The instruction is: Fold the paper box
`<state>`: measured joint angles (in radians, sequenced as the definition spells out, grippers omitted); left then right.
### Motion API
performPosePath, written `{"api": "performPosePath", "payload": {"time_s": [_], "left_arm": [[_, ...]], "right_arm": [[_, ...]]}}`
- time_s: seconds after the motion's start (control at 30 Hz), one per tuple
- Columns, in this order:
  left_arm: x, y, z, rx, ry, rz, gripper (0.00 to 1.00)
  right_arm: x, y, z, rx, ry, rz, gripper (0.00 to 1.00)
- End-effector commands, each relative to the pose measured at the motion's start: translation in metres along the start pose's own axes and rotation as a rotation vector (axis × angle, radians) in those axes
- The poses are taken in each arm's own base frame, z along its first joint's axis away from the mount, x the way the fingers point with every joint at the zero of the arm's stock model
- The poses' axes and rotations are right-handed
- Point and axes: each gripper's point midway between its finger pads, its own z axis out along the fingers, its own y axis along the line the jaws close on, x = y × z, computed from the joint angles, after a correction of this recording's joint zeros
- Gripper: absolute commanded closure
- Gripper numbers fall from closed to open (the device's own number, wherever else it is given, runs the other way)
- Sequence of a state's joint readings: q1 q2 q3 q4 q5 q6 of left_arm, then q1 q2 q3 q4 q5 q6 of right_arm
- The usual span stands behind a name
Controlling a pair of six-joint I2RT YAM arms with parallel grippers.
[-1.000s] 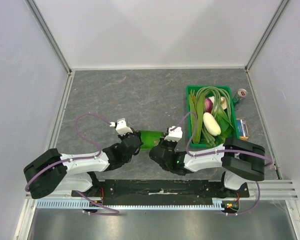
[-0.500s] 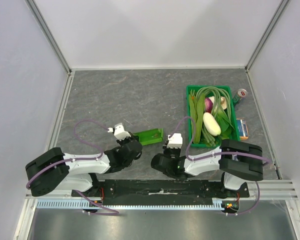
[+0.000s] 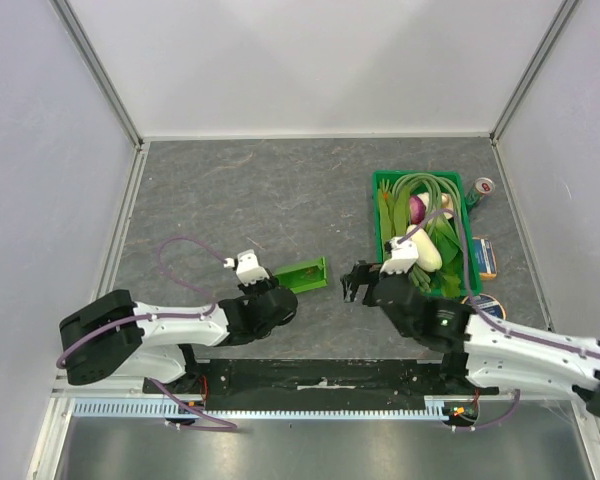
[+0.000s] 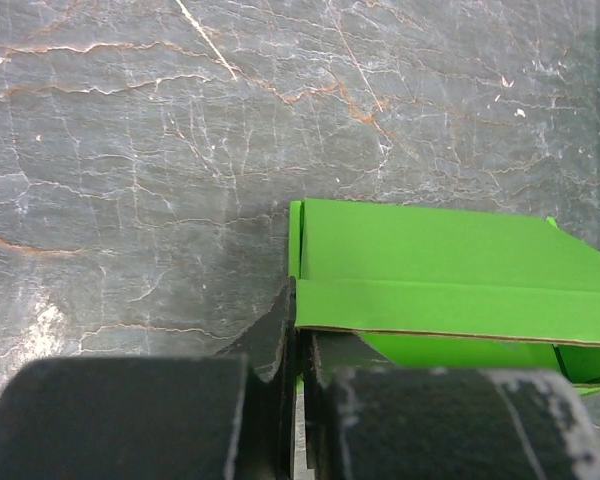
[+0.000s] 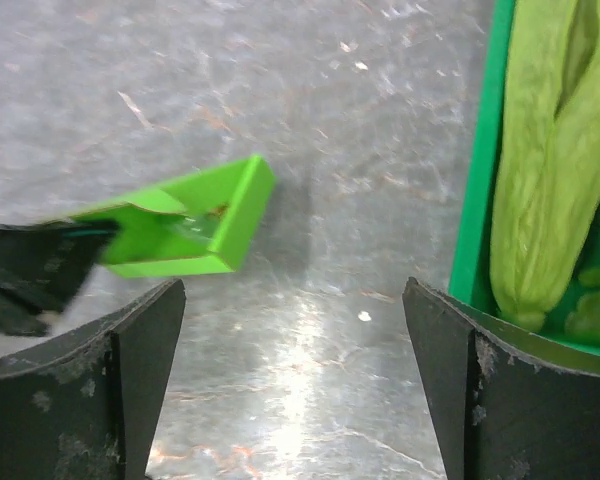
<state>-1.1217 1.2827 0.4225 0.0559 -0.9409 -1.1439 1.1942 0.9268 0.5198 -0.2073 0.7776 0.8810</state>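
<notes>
Near centre of the table (image 3: pixel 230 190): left gripper (image 3: pixel 272 287) clamped on paper box (image 3: pixel 302 272), left end.
Right gripper (image 3: pixel 356 284) fingers wide apart, clear of box, beside crate (image 3: pixel 376 212).

The paper box (image 3: pixel 302 272) was bright lime green, with a thin brown line along one cut edge. The table (image 3: pixel 230 190) was dark grey with thin white and rusty cracks, like stone. The crate (image 3: pixel 417 175) was a deeper green. In it lay green stalks (image 3: pixel 425 185), a white vegetable (image 3: pixel 424 248) and a purple vegetable (image 3: pixel 417 208). The left arm (image 3: pixel 170 325) and right arm (image 3: pixel 520 345) were white, and the left gripper (image 4: pixel 298 330) and right gripper (image 5: pixel 295 370) were black.
</notes>
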Motion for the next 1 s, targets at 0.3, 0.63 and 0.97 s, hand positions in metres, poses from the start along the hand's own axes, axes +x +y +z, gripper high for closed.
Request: {"api": "performPosePath", "payload": {"time_s": [0.3, 0.63, 0.97], "left_arm": [[0.024, 0.025, -0.002, -0.158, 0.048, 0.164, 0.98], [0.024, 0.012, -0.002, -0.179, 0.04, 0.173, 0.98], [0.029, 0.004, -0.001, -0.173, 0.042, 0.181, 0.98]], "right_arm": [[-0.045, 0.084, 0.03, -0.392, 0.469, 0.454, 0.07], [-0.031, 0.068, 0.04, -0.277, 0.427, 0.773, 0.16], [-0.036, 0.084, 0.063, -0.323, 0.379, 0.956, 0.42]]}}
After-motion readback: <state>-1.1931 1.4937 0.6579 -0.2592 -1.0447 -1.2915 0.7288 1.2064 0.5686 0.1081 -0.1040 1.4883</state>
